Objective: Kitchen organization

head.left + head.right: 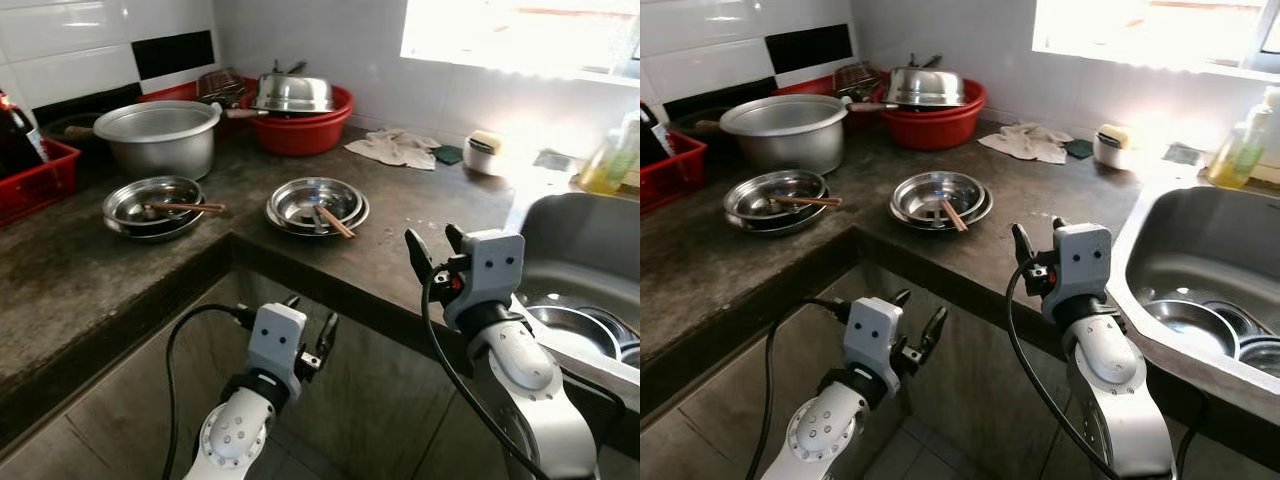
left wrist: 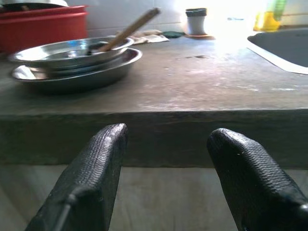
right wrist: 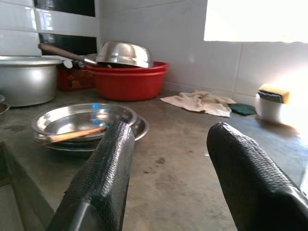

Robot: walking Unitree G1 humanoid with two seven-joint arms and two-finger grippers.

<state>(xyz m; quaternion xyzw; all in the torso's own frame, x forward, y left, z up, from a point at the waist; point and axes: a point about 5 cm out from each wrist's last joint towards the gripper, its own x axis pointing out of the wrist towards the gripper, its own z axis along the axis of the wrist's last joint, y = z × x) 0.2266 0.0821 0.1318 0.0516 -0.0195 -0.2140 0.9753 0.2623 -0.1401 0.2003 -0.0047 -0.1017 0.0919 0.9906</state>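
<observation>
Left tool (image 1: 310, 330) low, fingers spread, empty; right tool (image 1: 432, 245) raised higher, fingers spread, empty

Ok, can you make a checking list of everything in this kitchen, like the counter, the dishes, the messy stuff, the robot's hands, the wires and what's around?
Surface: dark stone counter, stained, L-shaped.
Job's things: two stacks of steel plates, each with chopsticks lying in it; more steel bowls in the sink.
Clutter: big metal pot, red basin with an upturned steel bowl on it, crumpled cloth, red crate, soap bottle.
Grippers: left gripper below the counter edge, jaws open, empty; right gripper at the counter edge, jaws open, empty.
Cables: black cable looping off each wrist, hanging free.
Surroundings: white tiled wall, bright window.
</observation>
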